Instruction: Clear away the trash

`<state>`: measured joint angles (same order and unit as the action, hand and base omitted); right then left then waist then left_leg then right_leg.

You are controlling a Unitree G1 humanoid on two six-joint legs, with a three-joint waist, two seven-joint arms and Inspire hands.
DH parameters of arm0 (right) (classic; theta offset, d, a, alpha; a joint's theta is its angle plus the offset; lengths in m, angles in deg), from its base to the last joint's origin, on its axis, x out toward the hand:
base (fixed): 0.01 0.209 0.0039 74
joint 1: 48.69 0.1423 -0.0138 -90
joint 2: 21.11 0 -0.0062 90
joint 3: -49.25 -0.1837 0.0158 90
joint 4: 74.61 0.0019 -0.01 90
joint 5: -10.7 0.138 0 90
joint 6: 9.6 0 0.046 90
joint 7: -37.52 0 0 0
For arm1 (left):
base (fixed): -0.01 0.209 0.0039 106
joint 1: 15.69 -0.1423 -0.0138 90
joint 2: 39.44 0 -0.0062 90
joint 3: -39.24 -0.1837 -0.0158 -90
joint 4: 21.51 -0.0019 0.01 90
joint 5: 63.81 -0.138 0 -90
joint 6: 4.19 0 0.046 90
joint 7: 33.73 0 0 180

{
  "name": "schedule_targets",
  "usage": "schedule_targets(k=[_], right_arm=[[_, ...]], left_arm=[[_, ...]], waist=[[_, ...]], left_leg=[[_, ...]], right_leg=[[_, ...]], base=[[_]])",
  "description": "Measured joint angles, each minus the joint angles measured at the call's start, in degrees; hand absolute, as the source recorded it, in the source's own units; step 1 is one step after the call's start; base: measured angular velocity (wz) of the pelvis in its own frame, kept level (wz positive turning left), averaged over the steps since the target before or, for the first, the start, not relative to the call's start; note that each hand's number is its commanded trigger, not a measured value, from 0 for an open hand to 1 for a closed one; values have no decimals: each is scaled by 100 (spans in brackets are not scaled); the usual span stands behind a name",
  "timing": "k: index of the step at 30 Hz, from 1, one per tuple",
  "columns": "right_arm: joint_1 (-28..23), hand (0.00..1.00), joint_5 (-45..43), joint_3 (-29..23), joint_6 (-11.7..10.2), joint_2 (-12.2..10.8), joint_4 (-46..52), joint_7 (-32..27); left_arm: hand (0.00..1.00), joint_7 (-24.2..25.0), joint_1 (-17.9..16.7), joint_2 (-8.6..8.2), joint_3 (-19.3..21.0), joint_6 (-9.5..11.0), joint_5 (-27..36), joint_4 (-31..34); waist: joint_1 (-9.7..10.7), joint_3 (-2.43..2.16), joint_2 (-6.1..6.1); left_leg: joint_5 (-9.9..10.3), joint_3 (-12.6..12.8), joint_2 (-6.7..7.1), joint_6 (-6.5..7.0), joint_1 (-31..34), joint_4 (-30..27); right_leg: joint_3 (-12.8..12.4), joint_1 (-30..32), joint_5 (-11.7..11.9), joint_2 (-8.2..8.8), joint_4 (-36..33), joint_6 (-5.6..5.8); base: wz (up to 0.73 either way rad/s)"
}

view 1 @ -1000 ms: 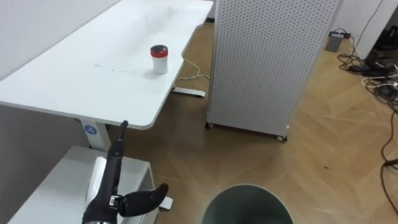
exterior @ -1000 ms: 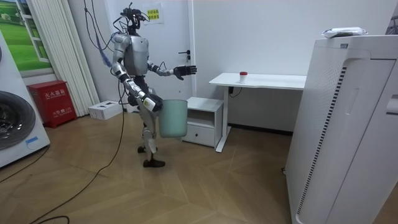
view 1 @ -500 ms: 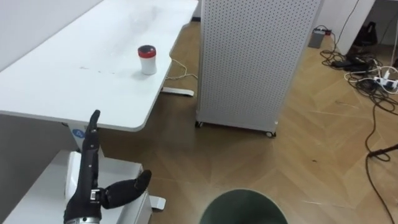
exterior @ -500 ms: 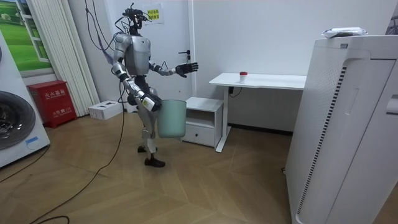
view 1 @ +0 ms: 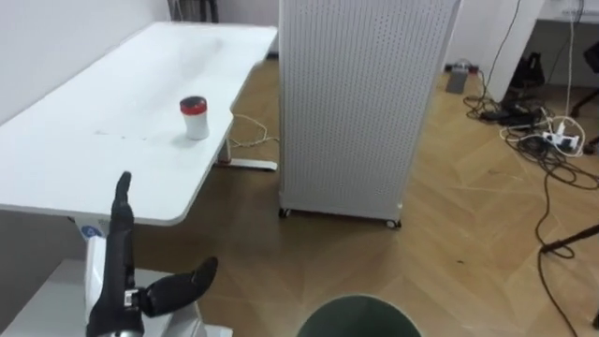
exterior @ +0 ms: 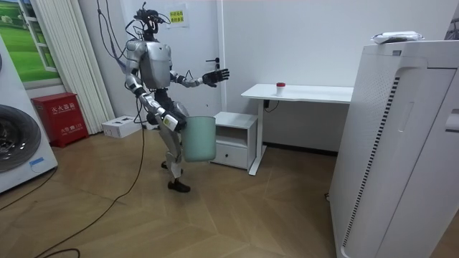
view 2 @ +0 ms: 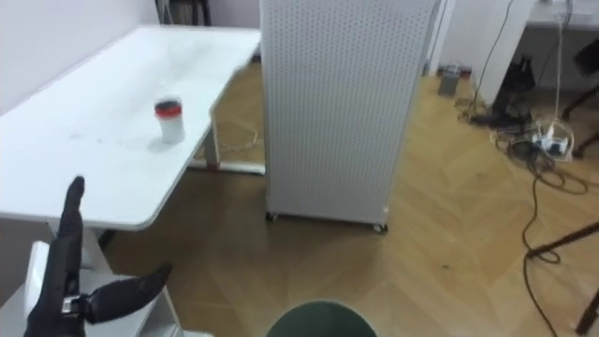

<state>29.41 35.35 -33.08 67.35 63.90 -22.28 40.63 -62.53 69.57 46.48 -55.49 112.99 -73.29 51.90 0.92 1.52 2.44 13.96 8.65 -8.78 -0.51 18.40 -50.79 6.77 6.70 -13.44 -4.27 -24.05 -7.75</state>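
Herringbone wood flooring runs under a white desk (view 1: 84, 140) on the left and a tall white perforated cabinet (view 1: 356, 103) on the far right side of it. I read the robot in the room view as standing upright beside a low white drawer unit (exterior: 233, 132), facing the desk.

1. Task item: a small white container (view 1: 194, 118) with a red lid stands upright on the desk, near its right edge and well in from the near edge. No other item is beside it.

2. Left hand (view 1: 120, 281): raised in front of the body at lower left, fingers straight and pointing up, thumb spread out to the right. It is open and holds nothing.

3. Right hand (exterior: 170, 122): lowered at hip level against a green bin (exterior: 199, 137). I cannot tell how its fingers sit. The dark round rim of the bin shows at the near edge of the eye views.

4. Relation: the container lies far of the left hand and slightly to its right, well apart from it, with bare desk surface between them.

Loose cables (view 1: 552, 131) lie on the floor at far right.
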Motion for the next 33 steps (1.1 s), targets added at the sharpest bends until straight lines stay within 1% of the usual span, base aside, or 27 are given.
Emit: schedule_targets(k=[1,2,4,5,6,7,8,9,10,12,13,14,15,16,18,19,20,21,22,24,25,27,29,30,31,32,33], right_arm=[[3,100,1,-4,0,5,-31,-64],[0,100,-1,-5,2,22,-33,-85],[-10,100,-4,-5,22,80,-38,-185],[-15,100,-4,-5,22,85,-38,-194],[-18,100,-2,-5,23,95,-38,-196],[-21,100,1,-5,25,91,-41,-193],[-22,100,3,-6,25,93,-43,-192],[-16,100,-3,-28,25,118,-44,-184],[-20,100,-4,-79,25,121,-44,-171],[-22,100,13,-145,26,117,-40,-176],[-21,100,9,-139,44,109,-16,-197],[-18,100,0,-140,44,117,-6,-211],[3,100,2,-142,44,145,19,-223],[14,100,8,-143,43,153,25,-229],[53,100,20,-142,41,146,25,-279],[57,100,38,-138,40,136,25,-330],[63,100,55,-139,40,141,26,-346],[68,100,59,-146,38,142,30,-382],[69,100,41,-147,38,155,31,-396],[95,100,28,-152,39,173,34,-416],[190,100,57,-153,42,182,37,-391],[290,100,68,-150,41,178,57,-327],[261,100,50,-121,40,155,58,-292],[240,100,28,-103,39,155,57,-293],[239,100,1,-101,39,152,57,-303],[236,100,-1,-100,39,147,55,-305],[210,100,-39,-104,42,132,10,-314]], left_arm=[[0,-59,1,-1,10,0,106,-1],[0,-90,0,1,17,0,129,-1],[0,-106,2,2,49,11,239,-1],[0,-106,1,2,75,15,242,-2],[0,-105,1,0,143,20,243,-5],[0,-103,-10,0,211,21,244,-21],[0,-102,-13,0,231,21,243,-26],[0,-102,-13,-1,236,24,237,-24],[0,-90,-28,-1,236,24,241,-13],[0,-89,-71,2,242,23,264,44],[0,-88,-96,6,252,21,269,92],[0,-84,-94,5,248,21,255,123],[0,-72,-82,0,242,25,254,178],[0,-61,-76,-1,238,25,257,196],[0,-36,-29,3,240,25,256,284],[0,-37,13,11,239,25,257,304],[0,-41,30,11,239,24,254,309],[0,-65,35,21,239,25,246,331],[0,-87,44,26,224,24,246,332],[0,-97,43,25,176,22,252,331],[0,-109,44,24,192,21,256,331],[0,-194,50,17,204,24,247,332],[0,-204,54,11,196,29,251,332],[0,-207,62,12,181,34,250,331],[0,-212,62,15,168,33,249,331],[0,-212,65,18,167,33,247,331],[0,-209,48,1,157,23,241,304]], waist=[[-45,-12,49],[-84,-12,55],[-162,-31,33],[-165,-49,19],[-175,-57,7],[-180,-67,16],[-164,-86,26],[-156,-92,32],[-149,-114,50],[-294,-115,53],[-340,-120,85],[-341,-123,99],[-326,-119,120],[-322,-122,114],[-319,-125,109],[-309,-114,129],[-310,-114,130],[-294,-117,127],[-284,-108,120],[-299,-107,37],[-324,-68,-53],[-336,-55,-153],[-256,-60,-165],[-182,-64,-146],[-110,-65,-128],[-87,-66,-103],[-55,-74,-109]], left_leg=[[-37,-20,152,-58,222,585],[-96,-37,191,-129,290,987],[-508,-49,385,-179,436,2509],[-611,-52,418,-159,442,2846],[-850,-52,471,-110,439,3381],[-1247,-51,494,-56,383,3553],[-1420,-58,532,-36,350,3559],[-1649,-20,582,87,298,3542],[-1751,13,653,227,257,3481],[-1818,73,727,395,240,3235],[-1576,128,793,415,231,2994],[-1459,184,819,431,224,2889],[-1183,271,890,475,199,2656],[-1048,289,917,496,188,2524],[-564,363,989,575,149,2043],[-409,403,1058,662,76,1897],[-314,440,1076,683,19,1890],[-109,532,1116,714,-160,1908],[55,530,1178,738,-312,1919],[223,399,1197,756,-475,1958],[260,210,1192,742,-538,2020],[240,-12,1153,706,-663,2221],[216,-251,1134,646,-867,2438],[221,-380,1134,604,-969,2531],[258,-517,1138,539,-1019,2544],[289,-570,1146,498,-1053,2540],[345,-687,1099,418,-1139,2511]], right_leg=[[-31,-50,-54,9,0,-12],[-52,-85,-88,8,-1,-15],[-58,-178,-250,7,-89,-95],[-53,-188,-318,4,-150,-97],[-66,-221,-489,6,-301,-56],[-108,-291,-667,23,-406,-30],[-124,-323,-741,44,-424,7],[-154,-404,-851,89,-409,67],[-197,-491,-923,153,-345,136],[-170,-635,-1037,297,-230,223],[-97,-799,-1100,434,-131,313],[-71,-860,-1133,498,-105,363],[-29,-1022,-1210,632,-56,450],[-9,-1094,-1240,680,-83,504],[144,-1161,-1299,896,-612,642],[179,-1070,-1247,1038,-1129,760],[174,-981,-1172,1097,-1426,884],[187,-819,-926,1228,-2036,1079],[222,-643,-599,1332,-2571,1125],[281,-364,-128,1365,-3159,1142],[321,-58,-338,1379,-3396,1069],[421,456,-625,1378,-3344,987],[442,741,-722,1369,-2688,1007],[397,841,-702,1386,-1940,1032],[361,852,-513,1393,-1108,1056],[326,867,-291,1384,-706,1077],[280,821,228,1371,-490,1033]], base=[[-17],[-22],[-24],[-16],[-10],[-6],[-3],[-4],[-12],[-35],[-31],[-13],[-4],[-3],[5],[13],[21],[25],[26],[10],[-4],[2],[36],[62],[62],[58],[38]])
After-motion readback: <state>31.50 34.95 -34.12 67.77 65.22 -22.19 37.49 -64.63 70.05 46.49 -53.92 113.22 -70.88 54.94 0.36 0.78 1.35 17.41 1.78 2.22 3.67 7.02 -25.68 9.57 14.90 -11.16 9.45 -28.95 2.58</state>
